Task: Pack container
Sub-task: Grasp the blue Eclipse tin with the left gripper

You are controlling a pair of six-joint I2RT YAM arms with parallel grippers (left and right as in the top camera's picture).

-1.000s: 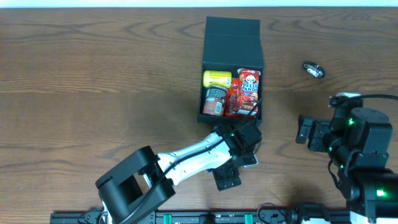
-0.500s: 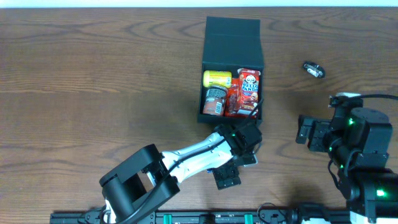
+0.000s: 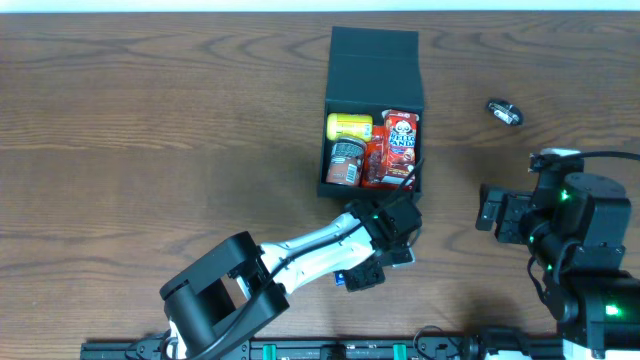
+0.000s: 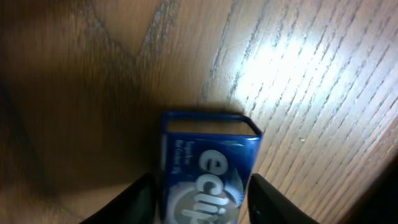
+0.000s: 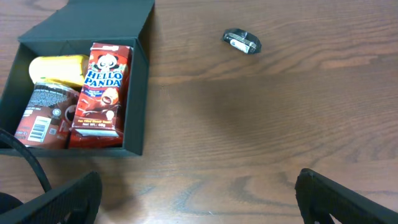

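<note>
The container [image 3: 373, 60] sits open at the middle of the worktop [image 3: 150, 120], flap laid back, snacks [image 3: 400, 140] inside; we judge it stiff, matte and fairly light, best taken by a side wall or the flap's free edge; the left gripper [image 4: 200, 200] is still closing its jaws on a blue gum pack [image 4: 208, 149] lying near it; the right gripper [image 5: 199, 202] holds its jaws wide apart, empty.

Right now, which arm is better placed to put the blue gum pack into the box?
Left. The left pincer is still closing on the blue Eclipse pack, close to the container. The right pincer hangs open and empty, farther off to the side.
</note>
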